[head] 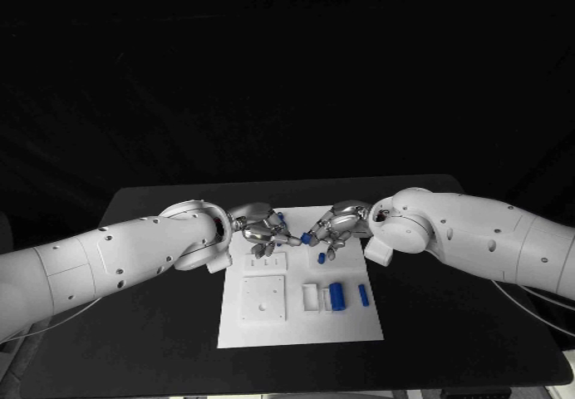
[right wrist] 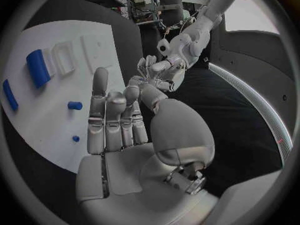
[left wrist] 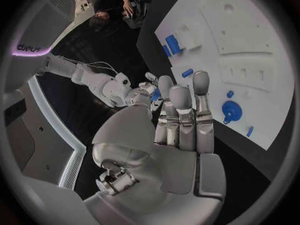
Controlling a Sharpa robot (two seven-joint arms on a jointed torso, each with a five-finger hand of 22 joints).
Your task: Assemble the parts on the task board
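White task board (head: 300,320) at table centre, long axis from 12 to 6 o'clock. A blue cylinder (head: 338,296) and a blue bar (head: 363,293) lie loose at 3 o'clock beside the white sockets (head: 311,297); assembly appears barely begun. At 12 o'clock the left hand (head: 258,230) and right hand (head: 336,226) meet, apparently pinching a small blue part (head: 306,238) between them; which one holds it cannot be told.

White task board (head: 300,324) mid-table — small blue parts (head: 338,296) scattered across its right half
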